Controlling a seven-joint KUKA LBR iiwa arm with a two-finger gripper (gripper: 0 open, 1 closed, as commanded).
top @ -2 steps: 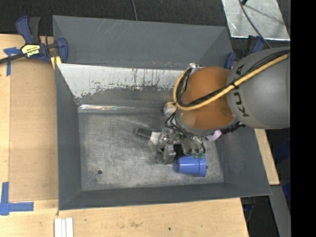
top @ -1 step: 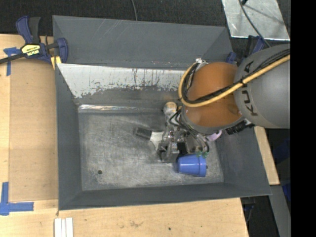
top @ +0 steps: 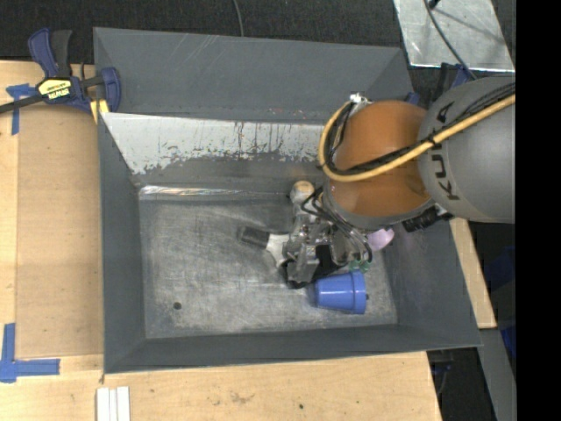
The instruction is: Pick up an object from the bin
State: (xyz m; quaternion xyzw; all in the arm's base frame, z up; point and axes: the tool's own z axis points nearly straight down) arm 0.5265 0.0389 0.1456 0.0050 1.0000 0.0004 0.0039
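A small black object [top: 296, 276] lies right of centre on the floor of the bin [top: 202, 270], with a white piece [top: 279, 249] touching its upper left side. Its outline is too tangled with the hand to tell its long axis or which way it points. The hand [top: 307, 248] stands low, directly over these two and seemingly in contact with them. I cannot tell whether it is open or closed, or whether anything is in its grasp. Just to the lower right, a blue cup [top: 342, 293] lies on its side, long axis roughly left to right, wider end to the right. A short dark cylinder [top: 254, 235] lies just left of the white piece. A lilac piece [top: 380, 236] shows to the hand's right and a beige ball [top: 302, 189] just above it, both beside the arm's orange cover [top: 377, 160].
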